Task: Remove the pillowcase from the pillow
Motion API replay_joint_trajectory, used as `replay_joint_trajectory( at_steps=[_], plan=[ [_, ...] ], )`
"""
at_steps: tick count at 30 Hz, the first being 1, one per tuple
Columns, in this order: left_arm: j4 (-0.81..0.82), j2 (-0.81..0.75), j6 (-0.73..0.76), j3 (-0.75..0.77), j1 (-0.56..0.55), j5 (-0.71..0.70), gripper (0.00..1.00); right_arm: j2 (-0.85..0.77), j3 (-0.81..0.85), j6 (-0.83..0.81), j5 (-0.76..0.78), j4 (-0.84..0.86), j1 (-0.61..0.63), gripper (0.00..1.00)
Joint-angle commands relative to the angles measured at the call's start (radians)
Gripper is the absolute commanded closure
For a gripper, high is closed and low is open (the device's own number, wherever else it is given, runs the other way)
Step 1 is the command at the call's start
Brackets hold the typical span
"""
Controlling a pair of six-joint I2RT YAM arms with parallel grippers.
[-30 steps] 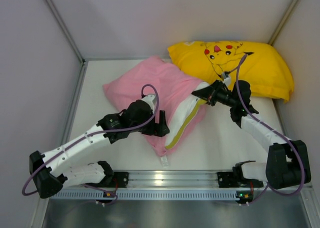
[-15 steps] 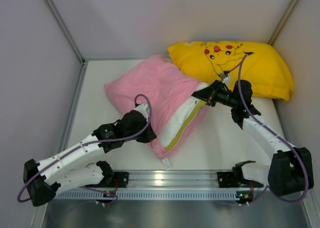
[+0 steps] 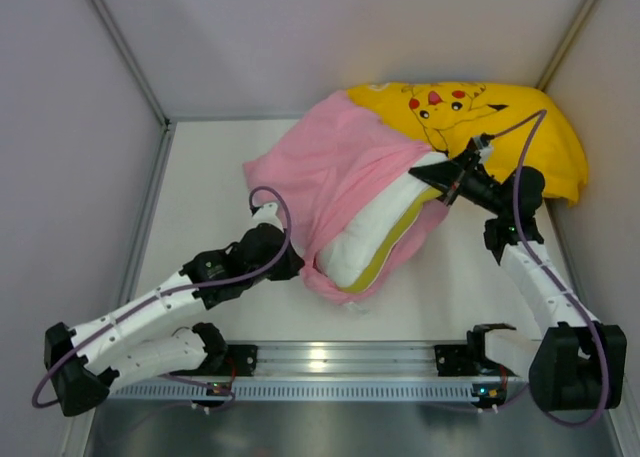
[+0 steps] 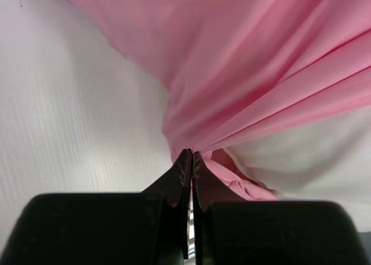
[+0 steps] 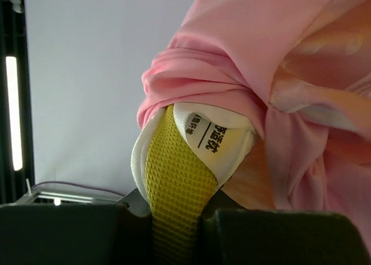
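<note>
The white pillow [image 3: 375, 239] with its yellow edge band lies mid-table, its right end bare and the rest still inside the pink pillowcase [image 3: 330, 167]. My right gripper [image 3: 447, 182] is shut on the pillow's far corner; in the right wrist view the yellow band [image 5: 177, 184] and a white label run down between its jaws. My left gripper [image 3: 293, 267] is shut on a pinch of the pillowcase's near edge, and pink cloth [image 4: 243, 73] fans out from the closed tips [image 4: 190, 156].
A yellow cartoon-print pillow [image 3: 500, 127] lies at the back right, partly under the pink cloth. White walls enclose the table on the left, back and right. A metal rail [image 3: 330, 357] runs along the near edge between the arm bases.
My left gripper closed on the pillowcase's near edge and drew back toward the left. My right arm lifted the pillow's corner up and right, so more white pillow shows and the cloth bunched toward the back.
</note>
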Motion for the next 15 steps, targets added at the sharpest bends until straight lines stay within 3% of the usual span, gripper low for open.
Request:
replay_joint_trajectory(
  at_steps=[1, 7, 10, 13, 15],
  plan=[
    [-0.25, -0.06, -0.059, -0.001, 0.01, -0.158, 1.0, -0.038, -0.005, 0.366, -0.034, 0.554, -0.141, 1.0],
    [-0.368, -0.143, -0.076, 0.134, 0.01, -0.247, 1.0, 0.036, -0.074, 0.565, -0.057, 0.82, -0.251, 1.0],
    [-0.443, -0.172, -0.092, 0.18, 0.01, -0.314, 1.0, 0.039, -0.086, 0.549, -0.06, 0.814, -0.25, 1.0],
    [-0.454, -0.203, -0.067, 0.177, 0.01, -0.295, 1.0, 0.031, -0.088, 0.509, -0.066, 0.781, -0.248, 1.0],
    [-0.381, -0.19, -0.011, 0.162, 0.01, -0.215, 0.88, 0.005, -0.077, 0.403, -0.075, 0.66, -0.236, 1.0]
  ],
)
